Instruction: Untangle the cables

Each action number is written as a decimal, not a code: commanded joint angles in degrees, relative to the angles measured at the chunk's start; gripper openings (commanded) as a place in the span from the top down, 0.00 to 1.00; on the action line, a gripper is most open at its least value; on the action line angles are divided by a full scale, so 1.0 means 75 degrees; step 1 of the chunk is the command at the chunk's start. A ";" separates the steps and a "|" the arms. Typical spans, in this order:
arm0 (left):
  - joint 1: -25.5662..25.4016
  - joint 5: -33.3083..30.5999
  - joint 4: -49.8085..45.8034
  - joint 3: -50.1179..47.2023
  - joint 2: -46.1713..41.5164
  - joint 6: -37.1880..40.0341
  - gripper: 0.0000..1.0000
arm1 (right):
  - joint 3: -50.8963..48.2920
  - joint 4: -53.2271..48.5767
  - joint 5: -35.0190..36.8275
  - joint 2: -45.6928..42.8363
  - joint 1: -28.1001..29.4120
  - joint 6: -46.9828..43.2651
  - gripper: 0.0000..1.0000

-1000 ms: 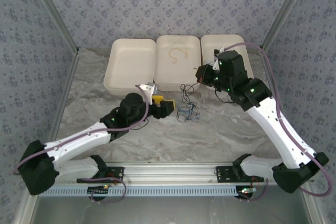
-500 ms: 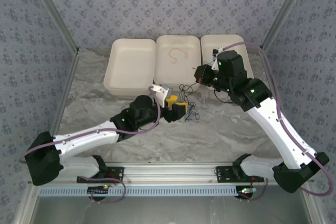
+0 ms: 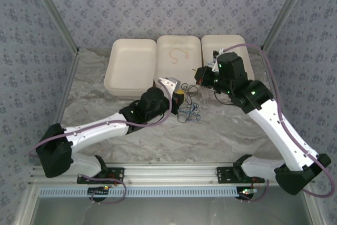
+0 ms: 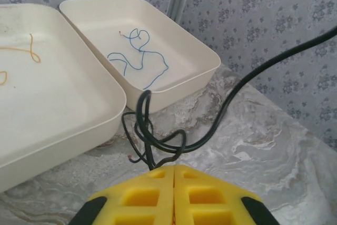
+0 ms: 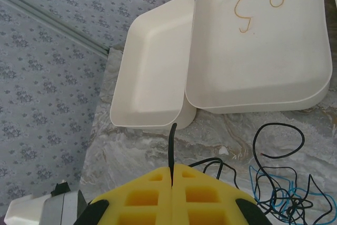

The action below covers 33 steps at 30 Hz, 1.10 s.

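A black cable is clamped in the right pincer, likely to be pulled from the tangle, seen on the surface at six o'clock of the middle tray.

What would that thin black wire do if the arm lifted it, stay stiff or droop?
Probably droops: the black wire lies in loose loops. Likely very light, being so thin. It may drag the blue wire along, since the two look tangled on the table.
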 commanded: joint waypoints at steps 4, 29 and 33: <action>0.0202 -0.0170 0.0081 -0.0291 -0.0244 -0.0162 1.00 | 0.0112 -0.0020 0.0193 -0.0352 -0.0189 0.0140 1.00; 0.0016 0.1405 0.1675 -0.1429 -0.1314 0.2434 0.34 | 0.0479 -0.0281 -0.0395 -0.0027 -0.0422 0.0254 1.00; 0.0012 0.1747 0.1801 -0.1226 -0.0949 0.2750 0.34 | 0.0402 -0.0200 -0.0434 -0.0062 -0.0386 0.0288 1.00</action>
